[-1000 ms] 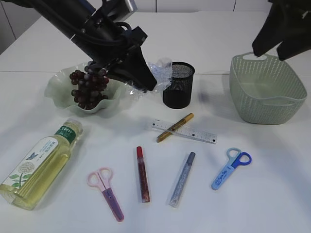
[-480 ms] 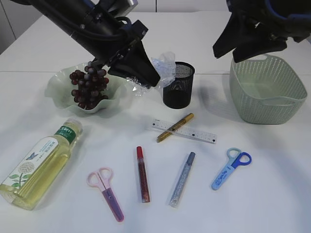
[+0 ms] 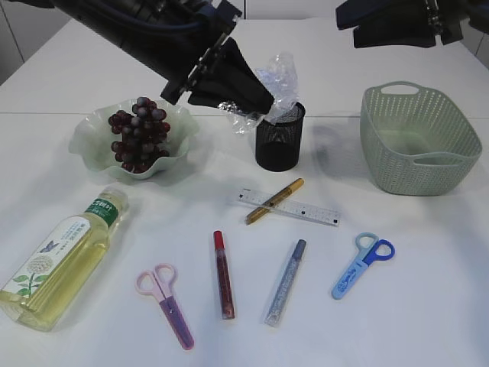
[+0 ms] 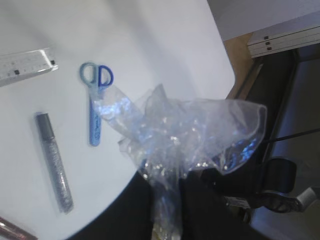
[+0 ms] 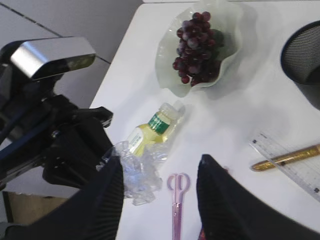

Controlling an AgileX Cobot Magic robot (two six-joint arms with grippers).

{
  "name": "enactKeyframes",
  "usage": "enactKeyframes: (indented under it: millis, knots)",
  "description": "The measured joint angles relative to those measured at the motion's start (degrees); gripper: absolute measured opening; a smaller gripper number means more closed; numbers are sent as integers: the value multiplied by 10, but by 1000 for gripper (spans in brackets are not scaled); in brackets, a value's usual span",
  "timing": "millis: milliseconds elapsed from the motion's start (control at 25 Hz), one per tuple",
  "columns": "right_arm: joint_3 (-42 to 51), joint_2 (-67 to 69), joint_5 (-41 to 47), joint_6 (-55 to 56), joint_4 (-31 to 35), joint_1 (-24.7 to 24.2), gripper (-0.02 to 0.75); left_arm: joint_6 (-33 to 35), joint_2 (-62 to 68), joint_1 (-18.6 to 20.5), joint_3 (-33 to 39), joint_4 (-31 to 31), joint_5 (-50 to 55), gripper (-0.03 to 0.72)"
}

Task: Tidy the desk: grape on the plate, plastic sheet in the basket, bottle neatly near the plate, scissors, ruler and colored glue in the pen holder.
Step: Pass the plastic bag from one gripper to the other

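Grapes (image 3: 138,140) in plate (image 3: 85,138); basket (image 3: 416,145), holder (image 3: 279,136)

Grapes (image 3: 139,141): on the plate (image 3: 85,141), far left.
Bottle (image 3: 61,259): lying in front of the plate.
Pen holder (image 3: 280,135): right of the plate, mid-table.
Plastic sheet (image 3: 275,86): held up over the pen holder.
Basket (image 3: 416,138): far right.
Ruler (image 3: 289,206): in front of the pen holder, a glue pen (image 3: 274,200) lying across it.
Nearest row: two scissors at the ends, two glue pens between.
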Motion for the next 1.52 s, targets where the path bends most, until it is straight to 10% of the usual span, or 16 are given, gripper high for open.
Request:
enactKeyframes:
  millis: [320,1520]
  knots:
    - [0,26,21,-122,109,-1,386,20,-1,5,0,-70,0,78]
    - [0,42,26,-148,80,51,473,48,0,34,-3,-129,-2,78]
